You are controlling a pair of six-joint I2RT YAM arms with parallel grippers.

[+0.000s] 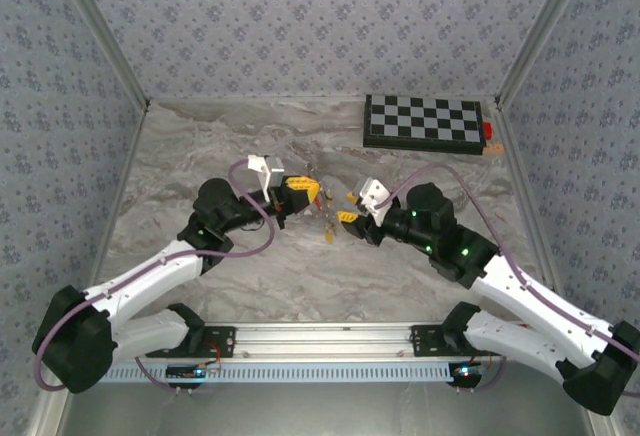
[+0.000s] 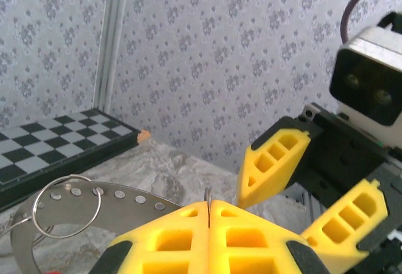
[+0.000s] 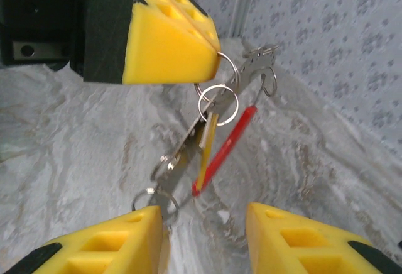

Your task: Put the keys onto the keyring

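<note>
Top view, keyring point(image 1: 326, 214): hanging over table point(image 1: 200, 156), between left gripper point(image 1: 298, 194) and right gripper point(image 1: 350, 216).
Left wrist view, left gripper: pressed together on the thin ring wire.
Right wrist view, right gripper: spread apart, empty, just below dangling yellow key point(image 3: 206, 149).
Handling: probably light, stiff, slippery, free-swinging; best pinched flat across the key's head.

A: Any readable text, labels, numbers?
B: None legible anywhere.
A: Chessboard point(image 1: 424, 120)?
B: Plain black and white squares, no coordinates readable.
A: Wallpaper point(image 1: 300, 16) behind the chessboard?
B: Repeating floral pattern, no letters.
A: Red bit right of the chessboard?
B: Too small to tell.
</note>
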